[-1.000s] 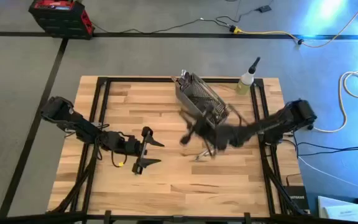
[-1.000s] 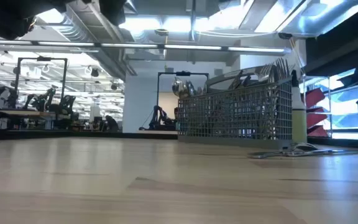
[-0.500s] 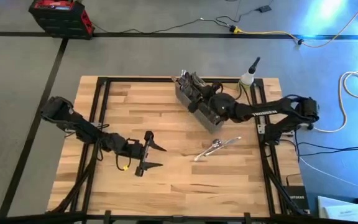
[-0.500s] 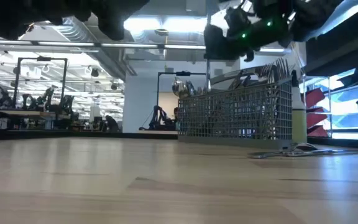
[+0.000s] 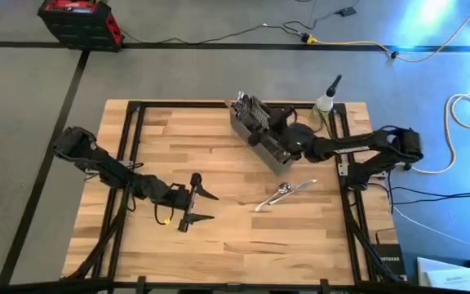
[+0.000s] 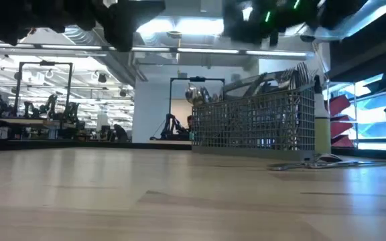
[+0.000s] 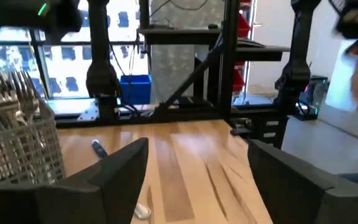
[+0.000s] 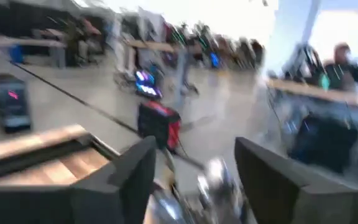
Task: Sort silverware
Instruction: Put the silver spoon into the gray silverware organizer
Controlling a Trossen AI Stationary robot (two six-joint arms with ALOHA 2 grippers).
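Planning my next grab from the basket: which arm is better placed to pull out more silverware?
Right, probably. The right gripper hangs open directly over the basket of silverware, while the left gripper sits open out over bare table, well away from it.

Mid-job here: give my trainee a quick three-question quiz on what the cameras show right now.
1. True or false: every piece of silverware is inside the mesh basket.
2. Which gripper is over the basket? A) left B) right
3. Fill in: the left gripper has its fingers ____.

Key:
1. False; loose silverware lies on the table.
2. B, the right gripper.
3. Open, above bare wood.
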